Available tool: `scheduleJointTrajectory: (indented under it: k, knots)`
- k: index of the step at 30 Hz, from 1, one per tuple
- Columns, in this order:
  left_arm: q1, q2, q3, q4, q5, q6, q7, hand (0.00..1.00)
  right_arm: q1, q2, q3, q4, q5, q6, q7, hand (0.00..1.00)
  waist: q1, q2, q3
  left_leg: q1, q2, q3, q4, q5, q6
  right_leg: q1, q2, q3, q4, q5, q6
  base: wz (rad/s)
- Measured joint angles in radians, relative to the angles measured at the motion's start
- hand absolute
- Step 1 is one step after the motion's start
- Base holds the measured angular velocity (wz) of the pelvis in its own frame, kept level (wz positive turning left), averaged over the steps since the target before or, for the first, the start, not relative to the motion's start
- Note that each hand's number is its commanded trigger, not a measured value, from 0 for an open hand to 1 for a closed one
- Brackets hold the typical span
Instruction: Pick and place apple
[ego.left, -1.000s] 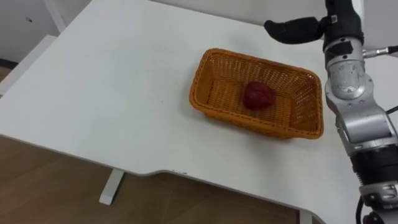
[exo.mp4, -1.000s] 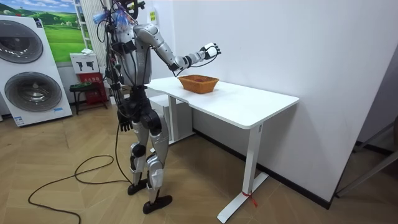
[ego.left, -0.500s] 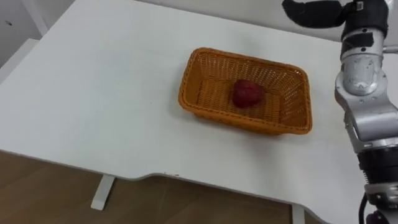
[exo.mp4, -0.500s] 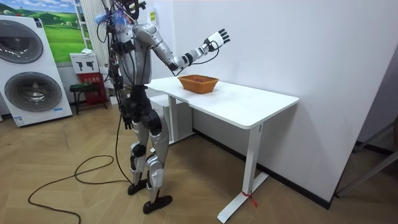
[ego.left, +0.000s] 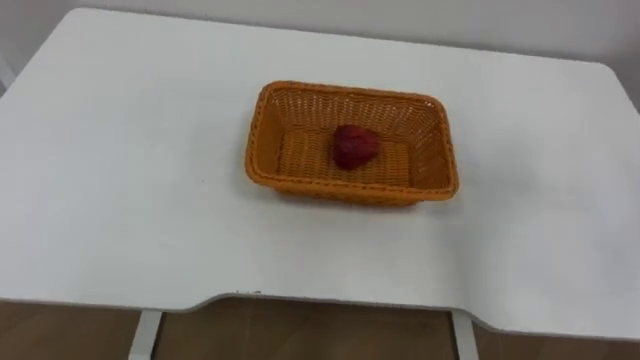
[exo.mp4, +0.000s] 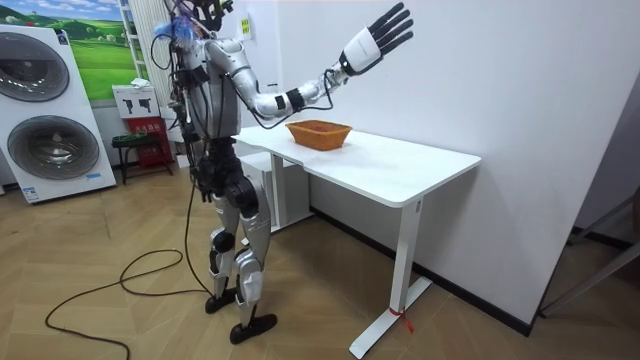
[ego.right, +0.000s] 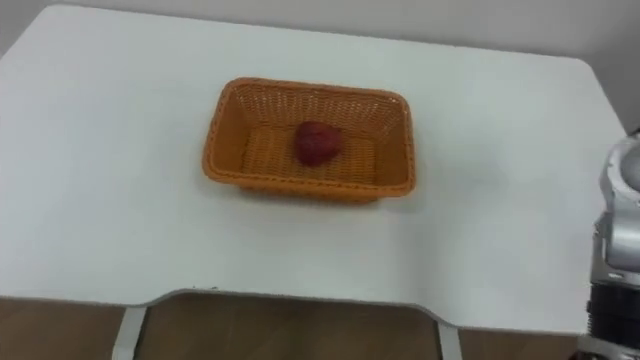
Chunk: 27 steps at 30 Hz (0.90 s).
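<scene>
A dark red apple (ego.left: 354, 146) lies inside an orange wicker basket (ego.left: 350, 192) near the middle of the white table (ego.left: 120, 200); nothing touches either. In the room view my right hand (exo.mp4: 378, 32) is raised high above and beyond the basket (exo.mp4: 319, 133), open with its fingers spread and holding nothing. My right forearm (ego.right: 620, 250) shows at the right edge of the right eye view. My left hand (exo.mp4: 204, 186) hangs by my hip, away from the table. I stand at the table's long front side at the room view's left.
The table's near edge (ego.left: 300, 300) runs across the bottom of the eye views, with wooden floor below it. A wall stands behind the table. Two washing machines (exo.mp4: 55, 110) stand at the room view's left, behind me.
My right hand has risen from beside the basket's far corner to high overhead, its fingers spreading, and has left the left eye view. The head camera shifted; the apple stayed in the basket.
</scene>
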Motion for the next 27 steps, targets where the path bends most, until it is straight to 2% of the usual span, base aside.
scheduleJointTrajectory:
  k: [5,7,9,12,15,17,19,23,25,27]
  knots:
    - [-0.003,-0.001,0.027,-0.002,-0.018,0.0,0.013,0.0,0.135,-0.002,-0.143,0.169,0.158,-0.017,-0.114,0.0,-0.045,0.005,-0.0014,-0.001,0.002,0.01,-0.001,-0.001,0.0,-0.002,0.002,0.008,0.001,0.003,-0.003,-0.05]
    - [-0.007,-0.004,0.033,-0.002,-0.031,0.003,0.014,0.0,0.181,-0.002,-0.164,0.236,0.268,-0.018,-0.13,0.0,-0.049,0.013,0.0002,-0.001,0.004,0.018,-0.01,-0.001,0.0,-0.006,0.007,0.027,0.001,0.004,-0.003,-0.12]
    - [-0.009,-0.006,0.041,0.0,-0.058,0.007,0.015,0.0,0.226,0.004,-0.189,0.322,0.371,-0.015,-0.132,0.0,-0.061,0.016,-0.0002,-0.001,0.005,0.019,-0.013,-0.001,0.0,-0.005,0.008,0.029,-0.001,0.004,-0.003,-0.04]
    - [-0.01,-0.008,0.041,-0.008,-0.057,0.011,0.015,0.0,0.266,0.027,-0.201,0.479,0.477,-0.014,-0.13,0.0,-0.073,0.033,0.0066,-0.005,0.005,0.023,-0.014,-0.001,0.0,-0.012,0.008,0.038,-0.001,0.004,-0.003,-0.05]
    - [-0.019,-0.012,0.043,-0.029,-0.055,0.019,0.014,0.0,0.307,0.076,-0.201,0.637,0.553,0.005,-0.096,0.0,-0.067,0.046,0.0025,-0.003,0.005,0.031,-0.012,-0.001,0.0,-0.015,0.01,0.05,-0.002,0.003,-0.002,-0.06]
    - [-0.022,-0.012,0.047,-0.034,-0.056,0.027,0.009,0.0,0.313,0.118,-0.182,0.74,0.563,0.016,-0.061,0.0,-0.063,0.047,0.003,-0.004,0.005,0.033,-0.011,-0.001,0.001,-0.016,0.01,0.056,-0.001,0.003,-0.002,-0.03]
    - [-0.04,-0.02,0.047,-0.033,-0.057,0.03,0.002,0.0,0.315,0.158,-0.121,0.863,0.573,0.05,0.006,0.0,-0.053,0.046,0.0032,-0.003,0.004,0.038,-0.013,-0.001,0.001,-0.02,0.01,0.061,-0.003,0.002,-0.002,-0.08]
    - [-0.045,-0.032,0.04,-0.034,-0.058,0.03,-0.013,0.0,0.323,0.182,-0.006,0.993,0.581,0.085,0.122,0.0,-0.036,0.045,0.0043,0.006,0.001,0.04,-0.017,-0.001,0.001,-0.016,0.01,0.08,-0.005,0.001,0.001,-0.03]
    - [-0.041,-0.032,0.041,-0.034,-0.058,0.036,-0.029,0.0,0.332,0.198,0.052,1.052,0.561,0.105,0.216,0.0,-0.021,0.048,0.0036,0.012,0.0,0.04,-0.017,-0.001,0.001,-0.013,0.011,0.081,-0.005,0.001,0.001,0.0]
    - [-0.041,-0.032,0.04,-0.034,-0.058,0.047,-0.038,0.0,0.339,0.207,0.092,1.088,0.524,0.122,0.276,0.0,-0.008,0.046,0.0073,0.015,0.0,0.04,-0.017,-0.001,0.001,-0.01,0.011,0.079,-0.005,0.001,0.001,0.0]
